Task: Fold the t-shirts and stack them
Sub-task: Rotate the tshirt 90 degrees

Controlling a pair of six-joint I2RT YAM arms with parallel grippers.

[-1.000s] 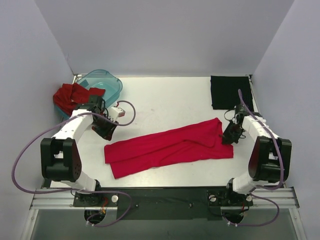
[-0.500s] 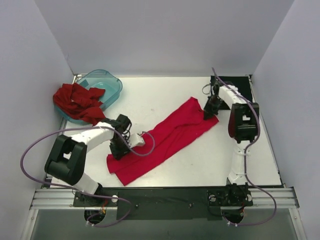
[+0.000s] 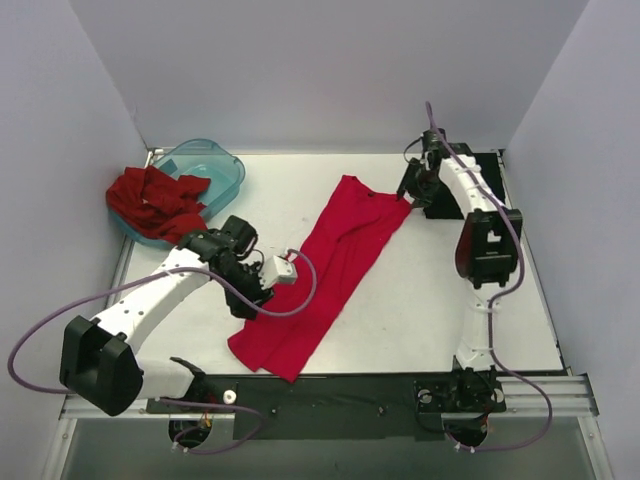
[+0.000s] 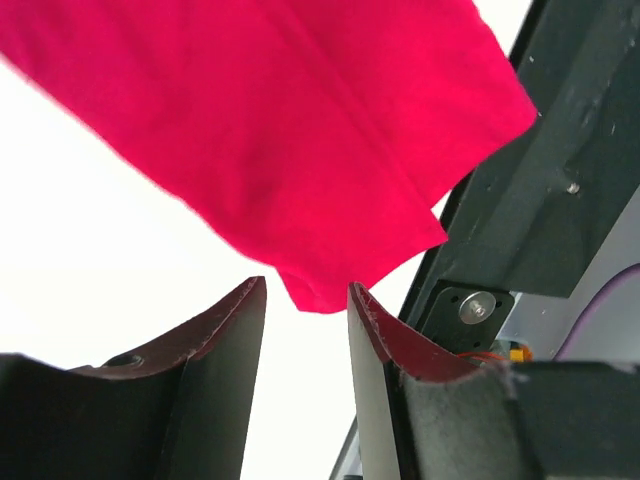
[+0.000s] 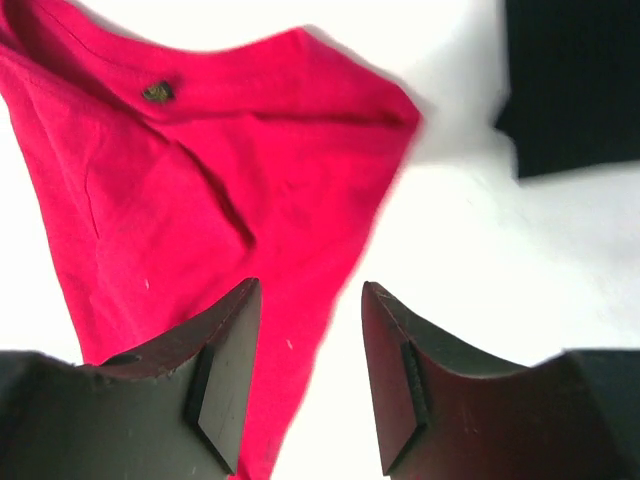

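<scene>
1. Top view. The crimson-pink t-shirt (image 3: 325, 265) lies on the table (image 3: 430, 300) as a long narrow strip, running from the near left-centre to the far right-centre.
   - The left gripper (image 3: 255, 295) sits at the strip's left edge towards its near end.
   - The right gripper (image 3: 408, 190) is at the strip's far end, just beside the black t-shirt (image 3: 480, 165), which lies folded in the far right corner.
   - The brick-red t-shirt (image 3: 150, 200) hangs crumpled over the teal tub (image 3: 215, 165) at the far left.
   - The strip probably needs folding end over end next, so each arm should take one corner of the same end.

2. Left wrist view. The jaws stand partly apart with nothing between them, and a near corner of the crimson cloth lies just beyond the fingertips (image 4: 235, 320). For a sound grip, come in low along the table and take every layer at that corner before closing.

3. Right wrist view. The jaws are moderately apart and empty, poised over the collar end, where a small label (image 5: 155, 92) shows.
   - The black tee lies to the far right, apart from the red edge.
   - Pinch close to the red corner and stay clear of the black cloth.
   - Keep the edge taut, so the fold lands square.
</scene>
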